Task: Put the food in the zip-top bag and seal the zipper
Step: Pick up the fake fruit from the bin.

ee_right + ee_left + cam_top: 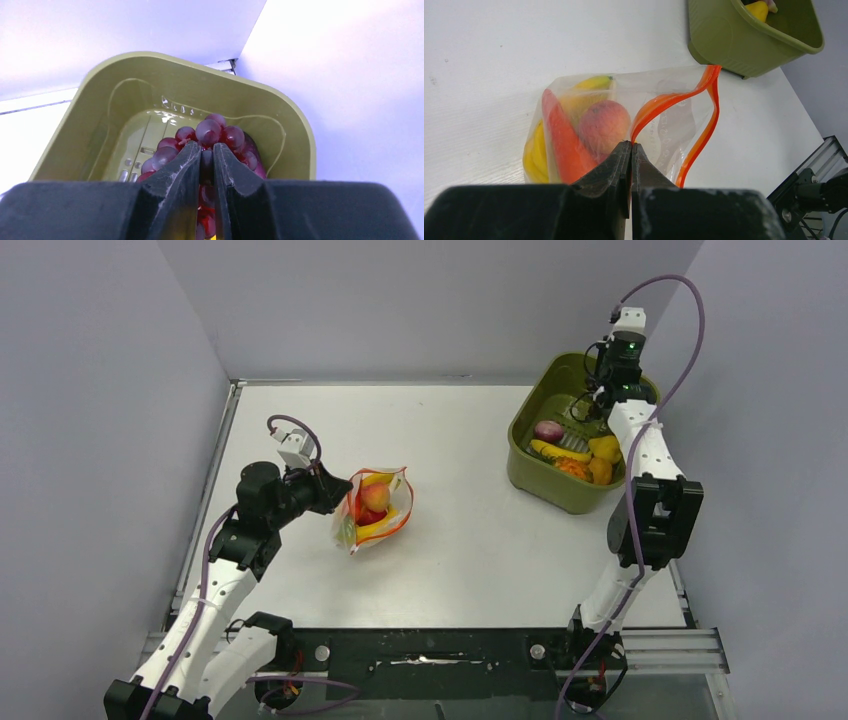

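Left gripper point(630, 146) pinches the zip-top bag point(669, 130) at its mouth edge on the table point(480, 540); that mouth wants holding wide. Right gripper point(204, 152), narrowed on grapes point(209, 131) in the bin point(95, 115) (well apart from the bag), should lift straight before crossing.

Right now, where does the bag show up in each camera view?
Top external: bag left of centre, at the left gripper.
Left wrist: bag fills the middle, its mouth edge pinched by the left gripper.
Right wrist: not in it; only the right gripper closed on grapes.
Shared landmark: green bin, in all three.
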You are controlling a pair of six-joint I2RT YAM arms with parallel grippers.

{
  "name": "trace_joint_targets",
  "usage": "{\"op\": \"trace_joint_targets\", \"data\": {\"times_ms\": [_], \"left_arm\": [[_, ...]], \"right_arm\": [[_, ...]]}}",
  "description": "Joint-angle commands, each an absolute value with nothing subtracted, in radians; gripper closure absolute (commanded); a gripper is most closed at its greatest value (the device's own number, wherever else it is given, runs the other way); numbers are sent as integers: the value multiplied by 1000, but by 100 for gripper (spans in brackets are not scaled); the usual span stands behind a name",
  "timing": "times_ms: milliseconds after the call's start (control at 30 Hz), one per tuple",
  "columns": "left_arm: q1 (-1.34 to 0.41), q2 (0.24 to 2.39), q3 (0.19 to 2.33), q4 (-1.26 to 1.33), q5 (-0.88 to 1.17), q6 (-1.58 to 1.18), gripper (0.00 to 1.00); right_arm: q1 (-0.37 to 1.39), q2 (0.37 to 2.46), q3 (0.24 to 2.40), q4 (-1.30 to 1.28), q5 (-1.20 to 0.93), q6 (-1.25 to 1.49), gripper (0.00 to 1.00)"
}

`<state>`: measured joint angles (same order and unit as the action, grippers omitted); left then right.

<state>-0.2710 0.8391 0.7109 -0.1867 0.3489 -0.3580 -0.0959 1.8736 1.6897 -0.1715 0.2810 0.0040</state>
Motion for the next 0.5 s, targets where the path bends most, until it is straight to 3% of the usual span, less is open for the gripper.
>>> {"op": "trace_joint_targets", "data": {"times_ms": [0,467], "left_arm": [[-262,836,716,-133,360,-361,100],[-254,857,717,-102,364,-413,100]], "right_arm": [[-72,1756,1725,-171,247,8,93],[96,1532,1716,-244,218,-44,95]]}}
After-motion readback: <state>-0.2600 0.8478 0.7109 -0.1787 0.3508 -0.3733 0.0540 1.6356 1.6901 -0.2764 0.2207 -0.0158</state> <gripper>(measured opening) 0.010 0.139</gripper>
